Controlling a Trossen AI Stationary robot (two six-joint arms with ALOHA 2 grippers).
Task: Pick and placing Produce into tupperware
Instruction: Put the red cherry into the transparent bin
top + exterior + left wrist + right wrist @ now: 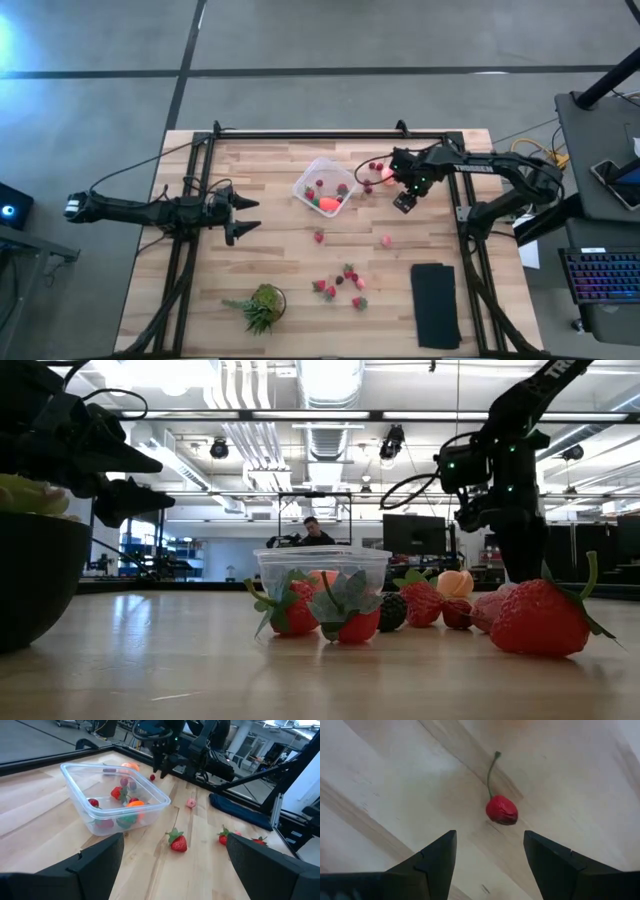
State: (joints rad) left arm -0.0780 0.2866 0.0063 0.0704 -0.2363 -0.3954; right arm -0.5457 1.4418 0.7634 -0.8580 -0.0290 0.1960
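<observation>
The clear tupperware (325,186) (114,795) sits mid-table and holds a few strawberries and an orange piece. The pink-orange fruit (388,177) lies just right of it. My right gripper (392,186) (489,840) hovers open over the table there, fingers pointing down. A small red cherry-like piece with a green stem (501,810) lies just ahead of its fingers, untouched. Several strawberries (340,285) lie scattered toward the near edge. My left gripper (245,215) (175,845) waits open, left of the tub.
A spiky green plant (262,305) stands near the near edge and a flat black pad (435,305) lies at the near right. A lone strawberry (319,237) and a pink piece (386,241) lie between the tub and the scattered group.
</observation>
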